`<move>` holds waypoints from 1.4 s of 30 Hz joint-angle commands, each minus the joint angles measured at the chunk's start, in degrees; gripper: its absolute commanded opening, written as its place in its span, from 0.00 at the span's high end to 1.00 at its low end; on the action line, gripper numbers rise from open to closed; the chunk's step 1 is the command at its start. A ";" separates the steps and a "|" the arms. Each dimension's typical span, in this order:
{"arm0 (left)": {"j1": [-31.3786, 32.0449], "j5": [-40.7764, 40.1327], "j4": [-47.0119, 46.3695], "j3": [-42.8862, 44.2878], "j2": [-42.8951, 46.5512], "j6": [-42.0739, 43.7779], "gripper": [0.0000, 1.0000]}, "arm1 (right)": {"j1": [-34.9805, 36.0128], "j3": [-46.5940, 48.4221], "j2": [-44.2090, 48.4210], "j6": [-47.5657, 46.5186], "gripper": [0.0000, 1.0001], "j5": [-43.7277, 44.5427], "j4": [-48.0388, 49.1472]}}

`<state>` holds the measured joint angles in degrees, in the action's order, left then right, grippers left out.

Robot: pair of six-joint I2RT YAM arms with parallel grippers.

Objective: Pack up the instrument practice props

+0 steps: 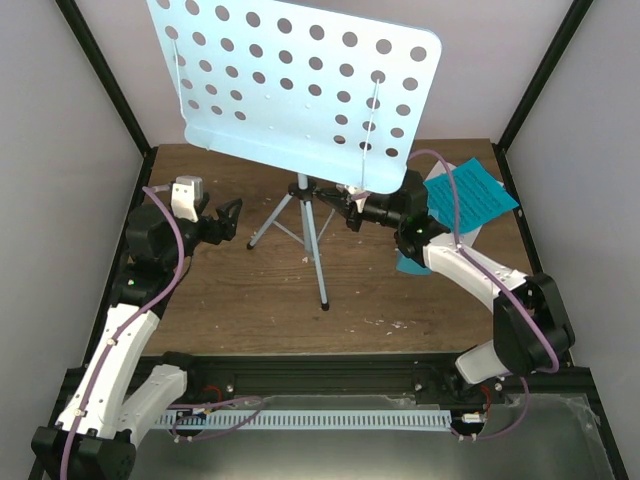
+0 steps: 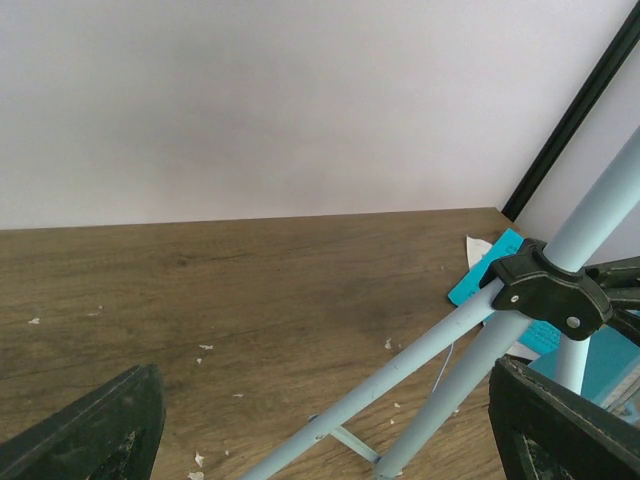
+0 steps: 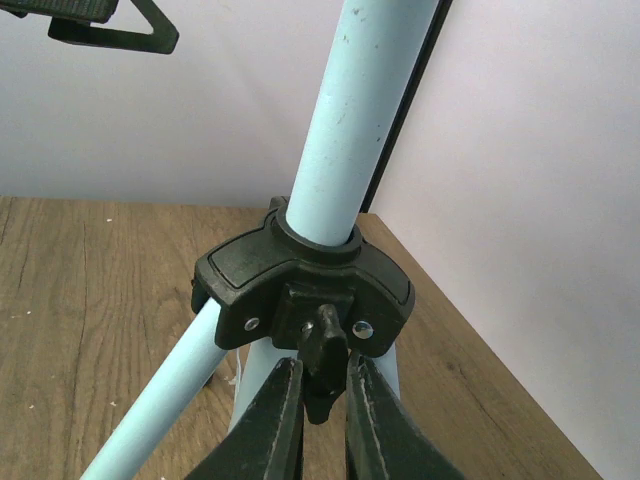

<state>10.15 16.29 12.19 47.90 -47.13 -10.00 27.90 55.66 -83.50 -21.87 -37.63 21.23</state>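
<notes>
The pale blue perforated music stand (image 1: 300, 80) stands mid-table on its thin tripod legs (image 1: 318, 250). My right gripper (image 1: 352, 212) is shut on the small black knob (image 3: 325, 365) of the black leg collar (image 3: 300, 285), below the pole (image 3: 350, 110). My left gripper (image 1: 232, 218) is open and empty, just left of the legs; in the left wrist view the legs (image 2: 420, 350) and collar (image 2: 545, 290) lie ahead between its fingers (image 2: 100, 430). Cyan music sheets (image 1: 470, 195) lie at the back right. A teal patch (image 1: 408, 265) shows under the right arm; I cannot tell whether it is the metronome.
White walls and black frame posts (image 1: 105, 75) close in the wooden table (image 1: 230, 310) on three sides. The stand's desk overhangs the back middle of the table. A black rail (image 1: 320, 375) and a white slotted strip run along the near edge. Small white flecks dot the wood.
</notes>
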 commanded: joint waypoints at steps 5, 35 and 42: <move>-0.23 -0.20 -0.01 0.40 0.65 0.88 0.10 | -1.16 -2.46 0.49 2.95 0.80 2.85 -0.95; -0.27 -1.09 0.46 0.44 -0.33 0.79 0.11 | -1.16 -9.59 13.67 54.10 0.32 -0.43 -2.64; -0.22 -1.00 0.43 0.36 -0.28 0.86 0.11 | -1.18 -5.80 10.56 72.78 0.25 -1.20 -0.16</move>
<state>10.15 15.49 12.62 47.90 -47.55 -9.76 26.79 45.34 -70.76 36.21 -37.32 18.09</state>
